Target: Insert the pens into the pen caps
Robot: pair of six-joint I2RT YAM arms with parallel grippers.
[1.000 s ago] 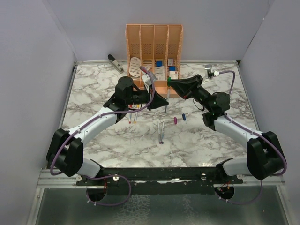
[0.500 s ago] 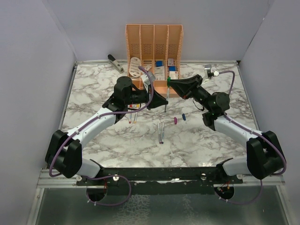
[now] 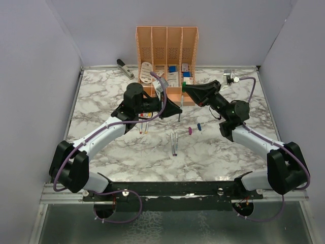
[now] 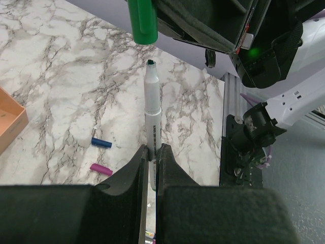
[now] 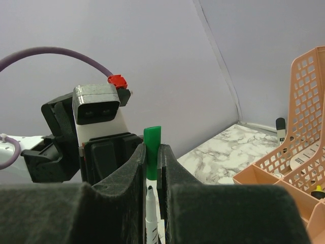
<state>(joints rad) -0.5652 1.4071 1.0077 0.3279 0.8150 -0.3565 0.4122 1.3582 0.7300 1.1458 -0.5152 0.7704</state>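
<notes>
Pen (image 4: 152, 96) upright in left claw (image 4: 152, 151); right claw (image 5: 151, 151) holds green cap (image 4: 141, 20) above.

I've got both arms reaching forward and angled inward, elbows out, grippers nearly nose to nose. My left gripper (image 4: 151, 152) is pinched tight on a pen (image 4: 152, 101); my right gripper (image 5: 151, 152) clamps a green cap (image 5: 151, 138).

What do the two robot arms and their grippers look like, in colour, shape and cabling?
The left arm and right arm have white tubular links joined by bulky black joint housings. A purple cable runs along each. The left gripper and right gripper are matte black, each with two wedge-shaped fingers. A grey camera box with a red plug sits on the left wrist.
</notes>
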